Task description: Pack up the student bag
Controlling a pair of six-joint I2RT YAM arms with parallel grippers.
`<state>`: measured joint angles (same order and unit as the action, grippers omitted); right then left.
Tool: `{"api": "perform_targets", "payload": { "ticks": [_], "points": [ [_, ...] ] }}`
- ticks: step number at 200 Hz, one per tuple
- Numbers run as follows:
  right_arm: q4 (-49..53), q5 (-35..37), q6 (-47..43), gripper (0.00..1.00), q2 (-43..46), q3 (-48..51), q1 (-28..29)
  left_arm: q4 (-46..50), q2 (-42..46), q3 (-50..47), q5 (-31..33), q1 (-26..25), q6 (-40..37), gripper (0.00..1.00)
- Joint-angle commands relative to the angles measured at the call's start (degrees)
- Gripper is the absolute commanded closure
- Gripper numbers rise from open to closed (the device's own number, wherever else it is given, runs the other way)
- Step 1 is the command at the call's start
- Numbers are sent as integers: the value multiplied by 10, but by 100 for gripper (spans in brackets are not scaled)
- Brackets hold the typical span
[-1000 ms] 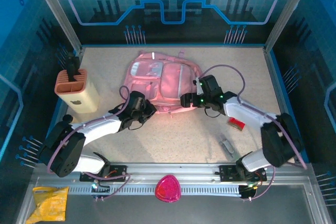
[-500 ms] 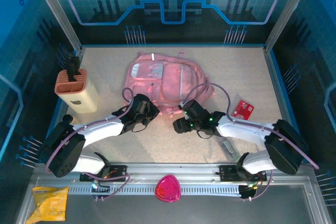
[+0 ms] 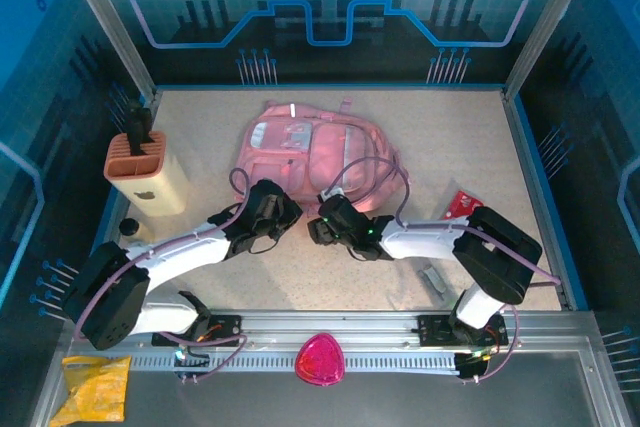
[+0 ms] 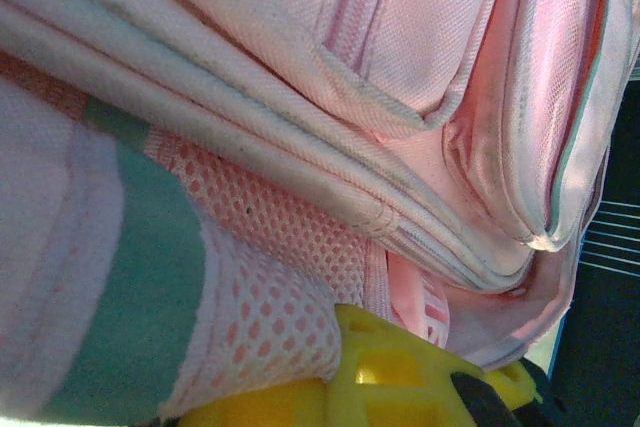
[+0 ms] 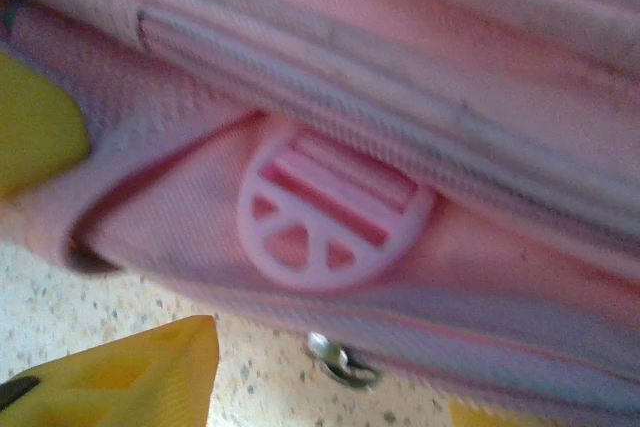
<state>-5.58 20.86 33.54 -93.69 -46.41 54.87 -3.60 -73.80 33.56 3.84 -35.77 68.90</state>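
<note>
Pink student bag (image 3: pixel 305 152) lies flat mid-desk (image 3: pixel 450 137), toward the far side.
Left tool (image 3: pixel 287 208) is closed tight at its near edge; right tool (image 3: pixel 320 228) is part open beside a round striped emblem (image 5: pixel 330 207).

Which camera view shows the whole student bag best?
The top external view: the student bag lies whole, outline and pockets visible. The left wrist view gives seams and mesh up close; the right wrist view, a blurred zipper and round buckle.

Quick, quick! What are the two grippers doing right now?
Left gripper: shut at the student bag's near edge; whether it pinches fabric cannot be told.
Right gripper: open, facing the bag's edge, holding nothing.
</note>
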Motion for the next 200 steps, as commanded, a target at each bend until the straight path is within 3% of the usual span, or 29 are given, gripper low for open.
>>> {"api": "perform_targets", "payload": {
  "ticks": [1, 25, 70, 101, 135, 200],
  "points": [
    [-10, 73, 29, 38, -9, -36, 7, -13, 24, 11, -12, -11, -19, 100],
    [34, 108, 74, 43, 1, -55, 7, -2, 23, 18, -7, -11, -25, 100],
    [61, 102, 88, 61, 14, -44, 8, 1, 24, 19, -3, -11, -28, 100],
    [87, 92, 104, 62, 13, -51, 7, 2, 25, 19, -4, -11, -30, 100],
    [61, 66, 53, 64, -8, -73, 8, 0, 25, 20, -5, -11, -32, 100],
    [140, 121, 91, 63, -10, -105, 11, 7, 30, 21, 0, -11, -35, 100]
  ]
}}
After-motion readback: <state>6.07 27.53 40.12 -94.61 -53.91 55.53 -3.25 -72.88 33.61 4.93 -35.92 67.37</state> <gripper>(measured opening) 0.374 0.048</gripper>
